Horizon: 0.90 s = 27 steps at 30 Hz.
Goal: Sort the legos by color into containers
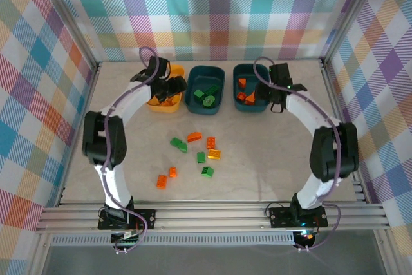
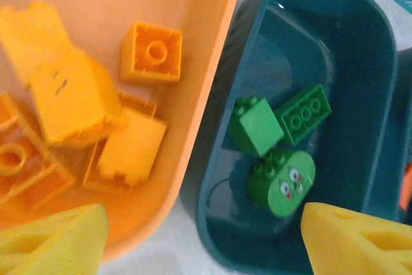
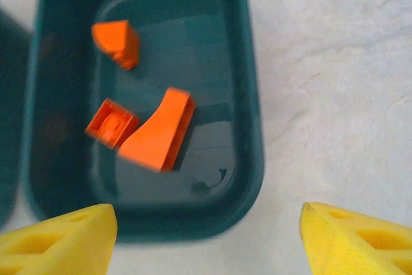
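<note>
Three tubs stand in a row toward 12 o'clock on the table (image 1: 277,152): the yellow tub (image 1: 162,106) at 11, the middle tub (image 1: 215,76) at 12 and the right tub (image 1: 251,107) at 1, both of these dark teal.

The left claw (image 2: 206,249) hangs over the gap between the yellow and middle tubs. Its jaws are apart with nothing between them. In its wrist view the yellow tub holds the yellow bricks (image 2: 151,51). At least five can be counted, but they are piled toward 9 o'clock, so the number is not sure. The middle tub holds three green bricks (image 2: 255,125): a cube, a flat eight-stud one just beside it at 2 o'clock, and a rounded one with a painted face at 5 o'clock of the cube.

The right claw (image 3: 209,243) hangs over the near rim of the right tub, jaws apart and empty. That tub holds three orange bricks (image 3: 158,130): a sloped one in the middle, a small square one touching it at 9 o'clock, and another lying apart at 11 o'clock.

About eight loose bricks (image 1: 194,137) lie scattered at the table's centre, between the arms. Three or four are green; the rest are orange or yellow, shades hard to part from above. Two orange ones lie off at 7 o'clock.
</note>
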### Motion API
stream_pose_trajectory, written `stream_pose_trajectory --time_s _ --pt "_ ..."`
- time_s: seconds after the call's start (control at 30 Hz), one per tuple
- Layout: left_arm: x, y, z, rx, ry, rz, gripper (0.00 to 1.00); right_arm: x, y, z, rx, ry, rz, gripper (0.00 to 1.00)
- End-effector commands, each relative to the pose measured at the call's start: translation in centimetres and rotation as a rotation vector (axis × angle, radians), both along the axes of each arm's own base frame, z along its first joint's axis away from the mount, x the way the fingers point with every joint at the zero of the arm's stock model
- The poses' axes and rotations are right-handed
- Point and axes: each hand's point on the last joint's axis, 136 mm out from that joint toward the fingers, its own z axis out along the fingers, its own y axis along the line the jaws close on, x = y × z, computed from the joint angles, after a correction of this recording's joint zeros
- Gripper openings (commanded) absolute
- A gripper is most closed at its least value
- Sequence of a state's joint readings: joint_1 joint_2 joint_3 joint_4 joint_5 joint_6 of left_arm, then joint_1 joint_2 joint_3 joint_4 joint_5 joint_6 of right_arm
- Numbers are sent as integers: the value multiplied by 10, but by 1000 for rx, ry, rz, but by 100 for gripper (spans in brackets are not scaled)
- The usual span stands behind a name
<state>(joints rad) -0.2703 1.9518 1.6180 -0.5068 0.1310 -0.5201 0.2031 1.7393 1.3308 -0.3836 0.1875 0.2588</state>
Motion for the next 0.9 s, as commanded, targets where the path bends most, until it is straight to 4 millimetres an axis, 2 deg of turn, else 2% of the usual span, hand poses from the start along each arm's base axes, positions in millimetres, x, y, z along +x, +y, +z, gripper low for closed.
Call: stream_pose_trajectory --time_s 0.0,0.1,0.23,0.37,0.53,0.77,0.87 --pt "-6 -1 -28 129 127 -73 75 18 8 -17 25 49 81 74" --pt "0 -15 -38 156 130 -122 73 33 2 -34 16 88 77 72" --pt "-1 -22 -51 183 151 -148 71 39 -7 -50 29 111 46 64" --pt "-10 -25 -63 194 168 -159 70 37 -4 -64 54 132 51 50" --pt "-16 -41 -65 151 160 -200 70 32 5 -69 111 132 66 28" --pt "-26 -73 -60 119 140 -270 65 20 16 -67 148 145 89 14" --pt "-30 -80 -61 122 139 -281 64 14 18 -67 142 149 96 10"
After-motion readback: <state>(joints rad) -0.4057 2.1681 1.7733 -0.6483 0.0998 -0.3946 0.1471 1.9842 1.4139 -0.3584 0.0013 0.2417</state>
